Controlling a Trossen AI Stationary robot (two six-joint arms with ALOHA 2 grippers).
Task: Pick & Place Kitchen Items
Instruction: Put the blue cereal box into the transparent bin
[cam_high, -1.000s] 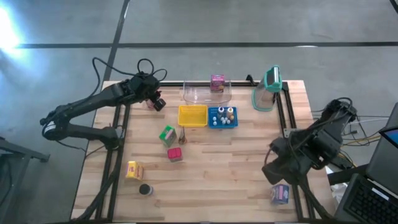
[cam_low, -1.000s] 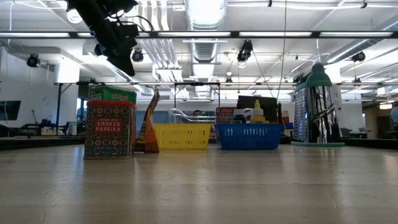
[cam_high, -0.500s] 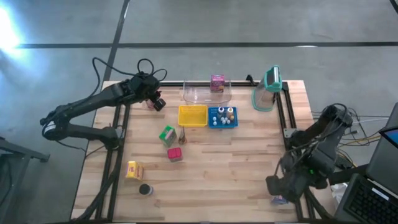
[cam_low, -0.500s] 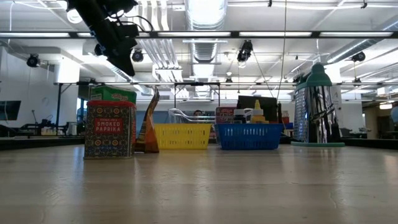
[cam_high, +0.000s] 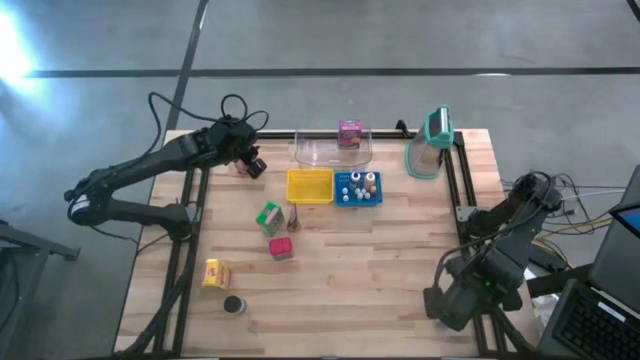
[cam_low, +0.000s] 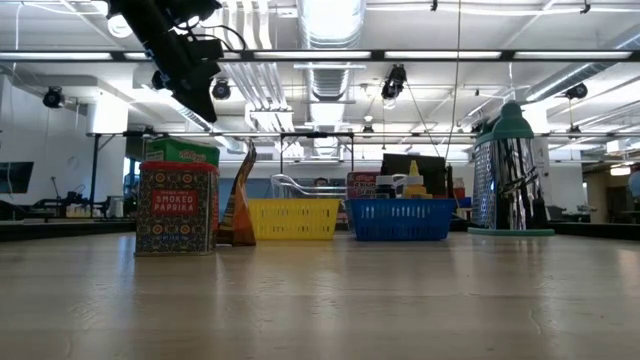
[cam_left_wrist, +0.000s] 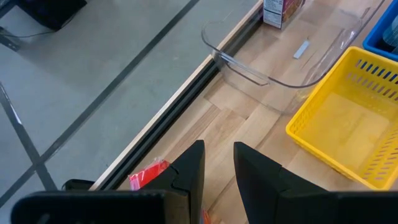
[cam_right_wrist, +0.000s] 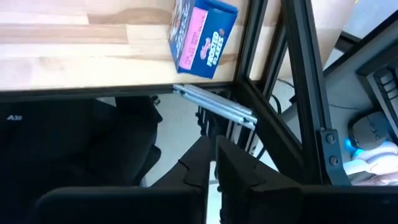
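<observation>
High view. Worktop (cam_high: 400, 260) carries two square baskets side by side near the far edge: one yellow basket (cam_high: 310, 186), bare inside, and one blue basket (cam_high: 358, 188) with several small bottle-like pieces in it; exact number not readable. Behind them sits one clear tray (cam_high: 325, 152) with one pink carton (cam_high: 349, 133) at its far rim. One metal grater with a teal top (cam_high: 430, 145) stands at the far right corner. Loose cartons on the open wood: one green carton (cam_high: 268, 217), one red carton (cam_high: 282, 248), one yellow carton (cam_high: 214, 273). One dark disc (cam_high: 234, 305) lies near the front left corner. The left tool (cam_high: 254, 166) hangs over the far left corner. The right tool (cam_high: 441, 305) is at the front right corner, short of the front edge, covering the corner.

Low view. One tin lettered "SMOKED PAPRIKA" (cam_low: 177, 209) stands left of the yellow basket, blocking the green carton behind it. The left arm comes in at upper left.

Left wrist view. Left tool fingers (cam_left_wrist: 189, 171) stand narrowly apart, nothing between them; one small red piece (cam_left_wrist: 148, 173) lies on the worktop edge beside them.

Right wrist view. Right tool fingers (cam_right_wrist: 233, 168) are pressed together and empty, above the worktop. One blue carton (cam_right_wrist: 202, 37) lies at the front right corner.
</observation>
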